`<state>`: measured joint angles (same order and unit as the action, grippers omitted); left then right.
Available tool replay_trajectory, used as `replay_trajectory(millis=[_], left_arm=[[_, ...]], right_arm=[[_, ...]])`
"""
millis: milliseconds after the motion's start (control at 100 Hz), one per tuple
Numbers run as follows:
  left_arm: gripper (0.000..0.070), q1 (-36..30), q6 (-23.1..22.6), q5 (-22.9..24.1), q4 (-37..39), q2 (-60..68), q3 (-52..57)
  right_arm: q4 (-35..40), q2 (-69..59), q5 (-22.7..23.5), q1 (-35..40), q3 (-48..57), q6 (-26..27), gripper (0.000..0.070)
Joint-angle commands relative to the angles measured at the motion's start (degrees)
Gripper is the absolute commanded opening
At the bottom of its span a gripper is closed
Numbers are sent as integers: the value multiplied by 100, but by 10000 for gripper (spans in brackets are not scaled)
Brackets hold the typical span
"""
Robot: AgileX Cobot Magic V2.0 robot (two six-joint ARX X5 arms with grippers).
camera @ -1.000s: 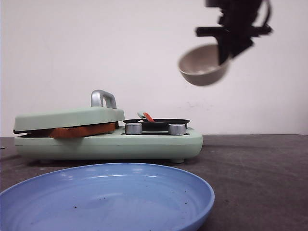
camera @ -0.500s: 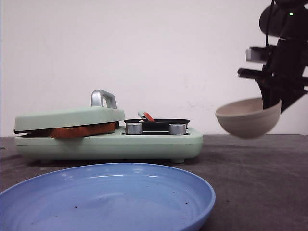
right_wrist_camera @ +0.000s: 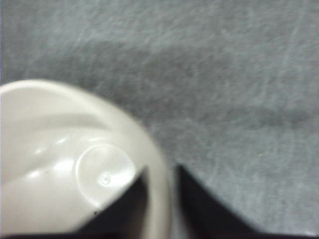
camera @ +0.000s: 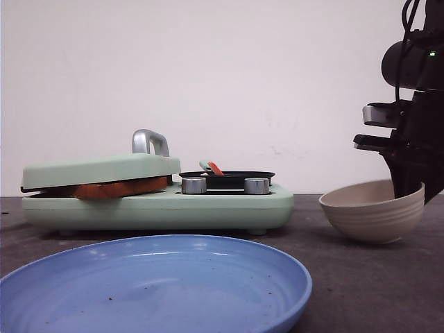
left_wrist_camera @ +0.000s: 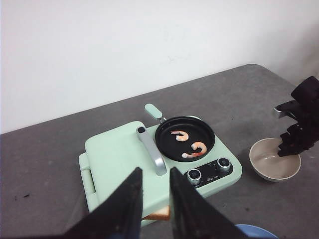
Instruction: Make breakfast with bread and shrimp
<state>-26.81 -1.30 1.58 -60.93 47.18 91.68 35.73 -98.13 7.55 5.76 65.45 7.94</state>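
Observation:
The bread (camera: 118, 189) is pressed under the shut lid of the pale green cooker (camera: 159, 208); one corner (left_wrist_camera: 158, 214) sticks out in the left wrist view. Two orange-pink shrimp (left_wrist_camera: 180, 135) (left_wrist_camera: 197, 149) lie in the black pan (left_wrist_camera: 185, 138); one tail (camera: 215, 168) shows in the front view. My right gripper (camera: 408, 189) is shut on the rim of an empty beige bowl (camera: 371, 216), down at table level right of the cooker; it also shows in the right wrist view (right_wrist_camera: 162, 196). My left gripper (left_wrist_camera: 155, 177) hangs above the cooker, jaws slightly apart and empty.
A large blue plate (camera: 152, 284) lies at the front of the table, before the cooker. The cooker has a silver lid handle (camera: 149, 142) and two knobs (camera: 193, 185). The pan's green handle (left_wrist_camera: 153, 111) points to the back. Grey table surface lies around the bowl (right_wrist_camera: 224, 74).
My right gripper has carried the bowl from high above the pan to the right and down to the table. The left arm and the cooker have not moved.

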Motion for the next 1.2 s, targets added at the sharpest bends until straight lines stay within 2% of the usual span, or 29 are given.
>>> replay_trajectory(millis=[0,40,80,180,290,330,430,460,470,770,980,1080,1190], left_arm=[[12,-33,72,15,87,33,94],[12,-33,74,13,85,33,94],[12,-33,72,13,83,33,94],[12,-33,72,11,74,31,94],[12,-33,72,11,70,20,94],[12,-33,72,11,66,11,94],[12,-33,87,11,37,-9,94],[12,-33,96,11,33,-17,94],[12,-33,96,11,31,-24,94],[12,-33,284,-50,50,-83,85],[12,-31,284,-35,114,-192,-26],[12,-31,284,0,304,-315,-337],[12,-31,339,-2,422,-426,-763]], right_arm=[[-7,-98,-11,-37,59,72,406],[-13,-98,-20,-61,59,57,463],[-24,-96,-31,-79,66,-22,486],[-2,50,-50,-136,118,-269,486],[83,605,-33,-162,177,-284,477],[52,905,-22,-162,177,-282,411],[-107,1777,-22,-153,175,-313,80],[-186,2052,-24,-140,173,-326,4],[-221,2140,-24,-138,170,-326,0],[-1969,4743,-24,11,-516,-608,0],[-2164,6094,-13,11,-1572,-640,0],[-2422,6553,-22,11,-2009,-579,0],[-2358,6806,-24,11,-2157,-535,0]])
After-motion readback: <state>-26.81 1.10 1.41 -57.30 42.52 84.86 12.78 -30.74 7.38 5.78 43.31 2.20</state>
